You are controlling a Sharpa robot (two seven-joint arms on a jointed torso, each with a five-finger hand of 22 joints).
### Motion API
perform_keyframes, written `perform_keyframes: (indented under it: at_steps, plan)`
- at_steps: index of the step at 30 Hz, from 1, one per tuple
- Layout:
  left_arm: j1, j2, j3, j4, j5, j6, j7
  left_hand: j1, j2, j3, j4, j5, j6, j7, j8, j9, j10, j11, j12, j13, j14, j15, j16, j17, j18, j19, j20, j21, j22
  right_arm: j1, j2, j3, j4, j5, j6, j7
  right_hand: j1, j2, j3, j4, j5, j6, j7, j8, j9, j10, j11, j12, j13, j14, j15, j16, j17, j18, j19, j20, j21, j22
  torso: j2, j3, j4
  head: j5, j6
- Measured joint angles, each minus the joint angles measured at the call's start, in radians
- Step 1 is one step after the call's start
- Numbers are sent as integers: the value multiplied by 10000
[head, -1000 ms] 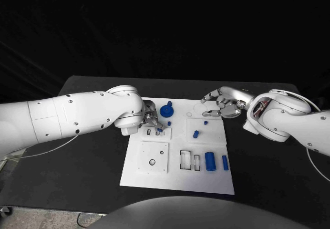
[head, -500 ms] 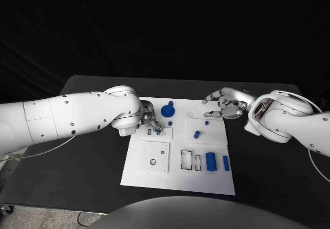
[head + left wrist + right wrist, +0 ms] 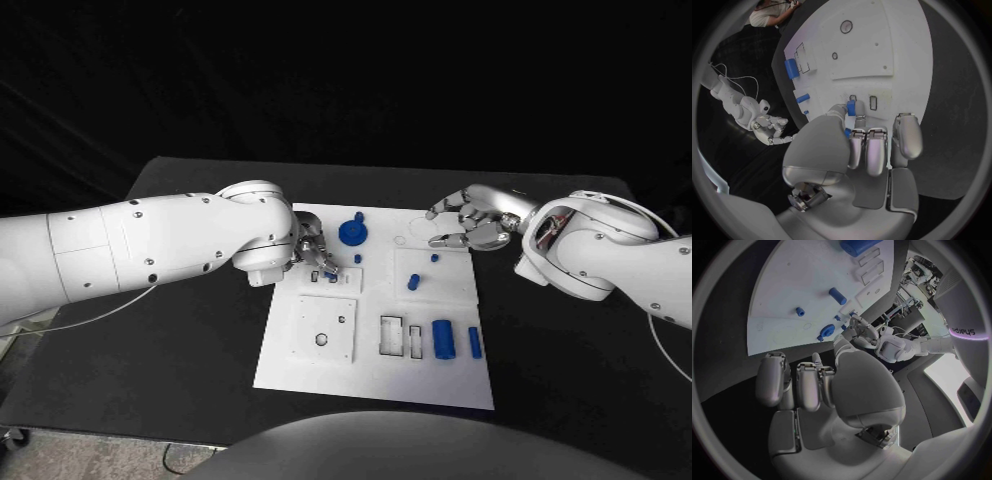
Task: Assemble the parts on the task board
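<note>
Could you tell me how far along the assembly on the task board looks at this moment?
Early to midway, I would judge. Some pieces seem seated: a blue knob and a small blue peg stand on the task board. In hand: the left hand pinches a small blue part above two narrow slots. Left: two blue cylinders lie loose beside empty rectangular recesses. The right hand holds nothing.

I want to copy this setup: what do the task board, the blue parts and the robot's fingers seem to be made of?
Task board: looks like matte white plastic, flat with crisply cut slots, though painted metal is possible. Large blue cylinder: probably plastic, evenly coloured with a dull sheen. Left hand: fingers show a silvery satin gleam, either metal or metallic-coated plastic.
</note>
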State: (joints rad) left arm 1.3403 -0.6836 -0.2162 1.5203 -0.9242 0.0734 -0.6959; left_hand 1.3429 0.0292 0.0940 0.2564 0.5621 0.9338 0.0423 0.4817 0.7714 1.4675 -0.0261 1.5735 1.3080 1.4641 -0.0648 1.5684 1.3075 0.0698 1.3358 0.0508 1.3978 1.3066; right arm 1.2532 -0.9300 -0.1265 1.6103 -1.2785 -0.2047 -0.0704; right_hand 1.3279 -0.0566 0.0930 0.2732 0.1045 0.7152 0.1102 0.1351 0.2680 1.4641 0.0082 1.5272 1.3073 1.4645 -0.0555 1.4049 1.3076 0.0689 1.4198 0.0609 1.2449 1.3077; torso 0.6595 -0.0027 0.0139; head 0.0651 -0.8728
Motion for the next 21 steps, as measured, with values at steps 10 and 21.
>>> perform_keyframes:
  at_steps: [10, 21]
  plan:
    - [-19, -64, -2, 85, -53, 37, -3, -95, -117, 250, -29, -27, 8, 8, -34, 62, 0, 0, 0, 0, 0, 1, 0, -1, 1, -10, 11, -36, 10, -11, -1, 0, -10, 19, 38, -26, 0, 0, 0, 0, 0, 0, 0, 0, -8, 0, 0, 1, 0, 0, 0, -18, -1, -1, 0, 0, 0, -1, -4, 0, -6, 19, 0]
    - [-50, -176, -8, 264, -92, 42, -8, -121, -142, 378, -44, -49, 9, 9, -101, 74, 1, 0, 0, -1, -1, 1, 0, -1, 0, -10, 11, -36, 8, -20, -11, 0, -21, 50, 79, -58, 40, 40, 0, 0, 0, 0, 0, 0, -7, 36, 36, 2, 0, 0, 0, -42, -3, 0, 0, 0, 0, -2, -4, 2, -2, -7, 0]
